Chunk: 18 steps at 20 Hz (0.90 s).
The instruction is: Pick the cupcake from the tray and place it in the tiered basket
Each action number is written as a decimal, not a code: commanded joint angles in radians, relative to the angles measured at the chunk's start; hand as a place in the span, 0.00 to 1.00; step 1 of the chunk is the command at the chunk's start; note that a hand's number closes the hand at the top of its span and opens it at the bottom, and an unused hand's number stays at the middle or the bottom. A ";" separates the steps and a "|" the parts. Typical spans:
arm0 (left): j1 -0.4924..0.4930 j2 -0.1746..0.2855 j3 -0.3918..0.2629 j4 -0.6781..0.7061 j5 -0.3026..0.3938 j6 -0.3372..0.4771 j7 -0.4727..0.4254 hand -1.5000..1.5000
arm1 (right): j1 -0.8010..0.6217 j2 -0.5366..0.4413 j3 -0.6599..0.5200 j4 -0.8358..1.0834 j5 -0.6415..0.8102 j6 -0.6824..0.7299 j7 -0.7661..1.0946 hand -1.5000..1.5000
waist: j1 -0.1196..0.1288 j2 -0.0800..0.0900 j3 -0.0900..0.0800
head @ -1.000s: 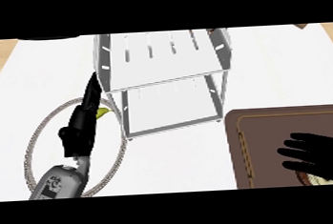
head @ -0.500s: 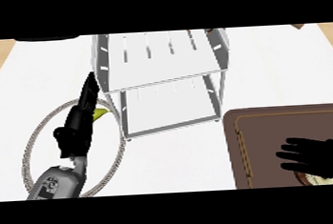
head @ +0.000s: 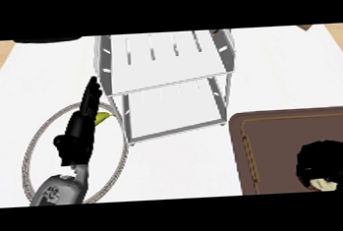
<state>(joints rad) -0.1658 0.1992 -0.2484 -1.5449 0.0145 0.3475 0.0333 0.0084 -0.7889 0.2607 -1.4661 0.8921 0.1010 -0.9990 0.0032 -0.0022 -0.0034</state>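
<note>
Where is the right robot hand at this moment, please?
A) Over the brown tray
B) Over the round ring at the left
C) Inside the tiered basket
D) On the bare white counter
A: the right robot hand sits curled over the brown tray at the lower right, with a pale thing, probably the cupcake, showing beneath it.
</note>
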 commanded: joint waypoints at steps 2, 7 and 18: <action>0.000 0.029 0.050 -0.044 0.018 -0.038 0.062 0.50 | 0.024 0.044 -0.037 0.040 0.006 -0.115 -0.114 1.00 | -0.004 0.001 0.004; 0.016 0.011 0.024 0.007 -0.013 0.002 0.014 0.50 | 0.033 0.220 0.041 -0.083 0.218 0.078 0.573 1.00 | -0.034 -0.018 -0.013; 0.011 0.004 0.018 0.008 -0.009 -0.004 0.013 0.50 | -0.034 0.573 0.121 -0.279 0.477 0.244 1.209 1.00 | -0.024 -0.022 -0.010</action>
<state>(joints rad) -0.1517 0.2094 -0.2253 -1.5344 0.0018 0.3472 0.0456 -0.0015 -0.3833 0.3313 -1.6916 1.3087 0.3019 -0.0022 -0.0339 -0.0300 -0.0323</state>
